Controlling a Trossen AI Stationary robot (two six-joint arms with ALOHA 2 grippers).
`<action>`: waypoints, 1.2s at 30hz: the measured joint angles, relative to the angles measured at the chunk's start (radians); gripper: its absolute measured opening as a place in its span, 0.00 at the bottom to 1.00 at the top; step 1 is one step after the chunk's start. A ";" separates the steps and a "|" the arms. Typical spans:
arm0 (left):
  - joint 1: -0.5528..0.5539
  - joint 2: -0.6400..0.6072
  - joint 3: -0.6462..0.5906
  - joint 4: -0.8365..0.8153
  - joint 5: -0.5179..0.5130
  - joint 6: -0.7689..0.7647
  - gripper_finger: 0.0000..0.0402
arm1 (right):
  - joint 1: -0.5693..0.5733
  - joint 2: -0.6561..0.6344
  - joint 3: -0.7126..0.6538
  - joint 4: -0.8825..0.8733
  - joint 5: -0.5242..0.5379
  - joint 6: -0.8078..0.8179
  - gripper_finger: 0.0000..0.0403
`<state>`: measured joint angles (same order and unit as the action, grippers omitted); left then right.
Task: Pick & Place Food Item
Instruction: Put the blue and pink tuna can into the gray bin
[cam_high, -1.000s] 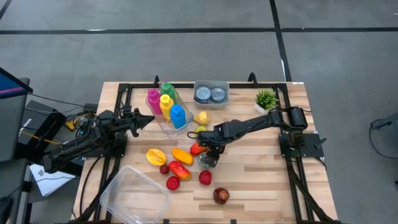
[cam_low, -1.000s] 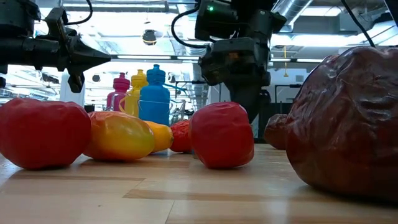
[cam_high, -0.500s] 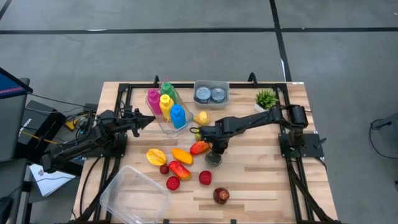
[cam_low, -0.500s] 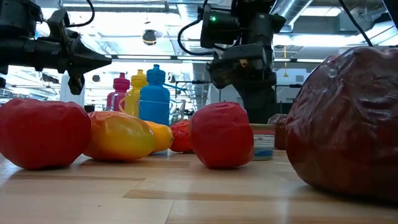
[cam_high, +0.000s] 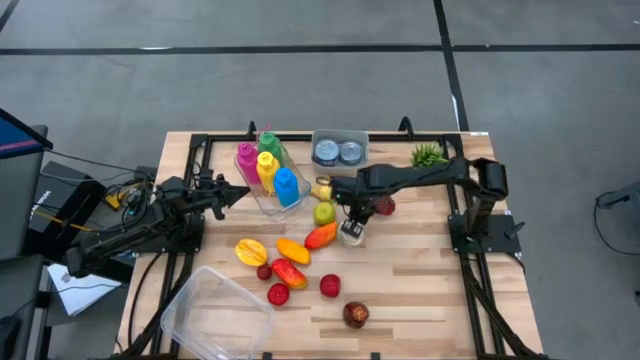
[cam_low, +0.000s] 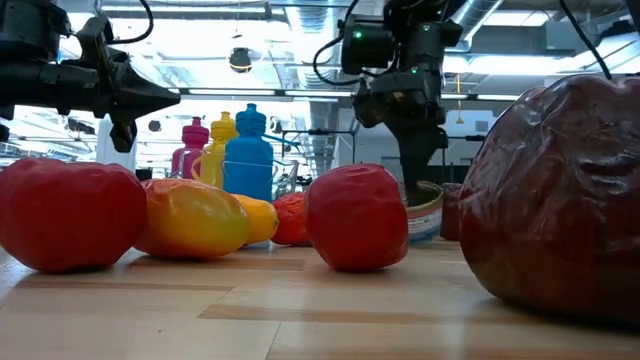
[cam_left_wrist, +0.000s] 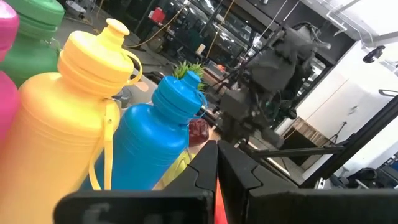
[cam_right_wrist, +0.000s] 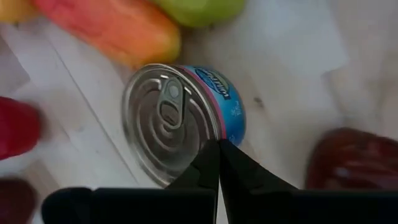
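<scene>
The can (cam_high: 349, 230), a small round tin, is mid-table at the right gripper's (cam_high: 350, 222) six o'clock, half covered by it. In the low view a red fruit (cam_low: 356, 216) hides its side. The right wrist view shows its ribbed metal lid and pull-tab, fingers pinched together, grasping its rim. The left gripper (cam_high: 240, 190), clenched, hovers beside the bottles (cam_high: 266, 168).

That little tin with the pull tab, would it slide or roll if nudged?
The tin is squat with a flat lid, so upright it would probably slide rather than tip. Its smooth metal likely makes it slippery. On its side, its round wall might roll.
</scene>
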<state>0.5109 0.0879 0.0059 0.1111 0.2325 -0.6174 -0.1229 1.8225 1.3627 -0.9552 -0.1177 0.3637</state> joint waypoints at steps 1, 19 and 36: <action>0.000 0.000 0.000 0.002 0.000 0.000 0.00 | -0.011 -0.009 0.001 -0.002 0.000 -0.005 0.00; 0.000 0.000 0.000 0.002 0.000 0.000 0.00 | -0.259 -0.121 0.004 -0.001 -0.013 -0.105 0.00; 0.000 0.000 0.000 0.002 0.000 0.000 0.00 | -0.558 -0.094 0.146 0.134 -0.098 -0.128 0.00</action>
<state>0.5106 0.0879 0.0059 0.1131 0.2329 -0.6174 -0.6805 1.7282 1.5085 -0.8216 -0.2157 0.2352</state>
